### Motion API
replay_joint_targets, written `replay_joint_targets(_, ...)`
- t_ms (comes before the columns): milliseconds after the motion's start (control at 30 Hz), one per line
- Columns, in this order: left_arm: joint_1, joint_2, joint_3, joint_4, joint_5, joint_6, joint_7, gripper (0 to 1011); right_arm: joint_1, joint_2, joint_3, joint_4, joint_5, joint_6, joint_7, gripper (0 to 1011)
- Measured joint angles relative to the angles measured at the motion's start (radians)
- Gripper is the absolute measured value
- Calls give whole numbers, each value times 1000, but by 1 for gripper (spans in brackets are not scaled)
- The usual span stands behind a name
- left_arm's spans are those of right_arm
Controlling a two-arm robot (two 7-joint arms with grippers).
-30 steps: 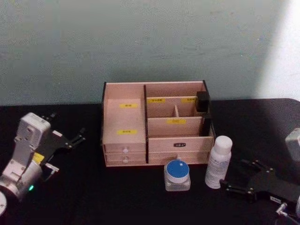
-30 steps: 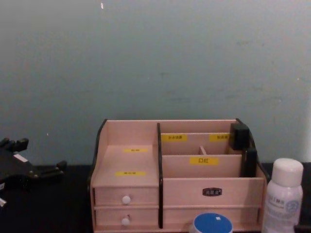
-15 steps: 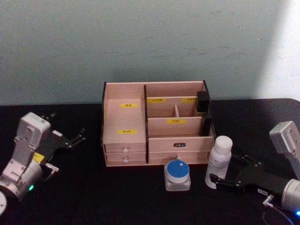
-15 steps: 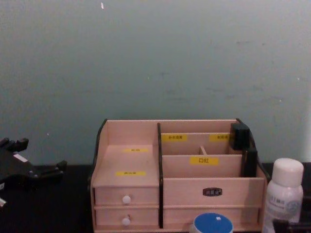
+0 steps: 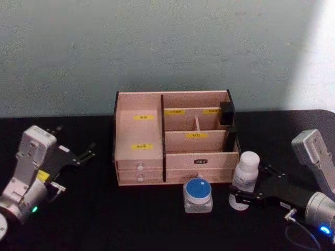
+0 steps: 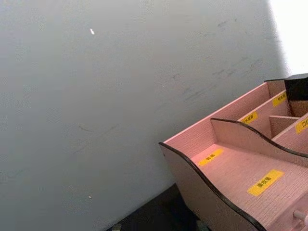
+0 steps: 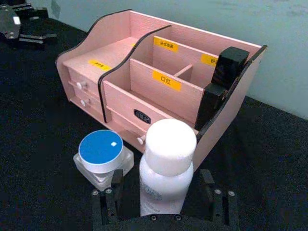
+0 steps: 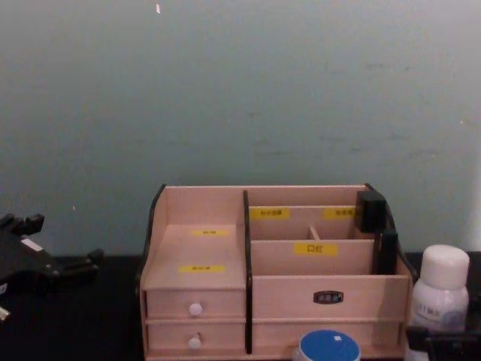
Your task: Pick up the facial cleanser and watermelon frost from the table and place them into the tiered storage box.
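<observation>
tiered storage box (image 5: 138,102) holding black blocks (image 5: 226,113), right gripper (image 5: 245,188) spread around white bottle (image 5: 246,167), left gripper (image 5: 74,142) spread

A: Chest view. Blue-lidded jar (image 8: 329,346) cut by the bottom edge, lid alone shows. White bottle (image 8: 443,282) loses its base there too.

B: Right wrist view. Bottle's lower body hidden behind the right claw (image 7: 162,179).

A: Left wrist view. Tiered storage box (image 6: 231,166) runs off two edges.

B: Yellow labels (image 5: 141,147) too small to read from the head. Bottle print likewise.

A: Left claw (image 8: 34,263) clipped at the chest view's left edge
</observation>
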Motion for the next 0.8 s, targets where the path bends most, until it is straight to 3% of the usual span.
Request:
replay_joint_targets(333, 0, 0, 0, 0, 0, 0, 0, 1001, 19, -25, -1, 26, -17, -2, 0, 1002)
replay_joint_targets(800, 0, 0, 0, 0, 0, 0, 0, 1001, 20, -26, 1, 26, -22, -3, 0, 1002)
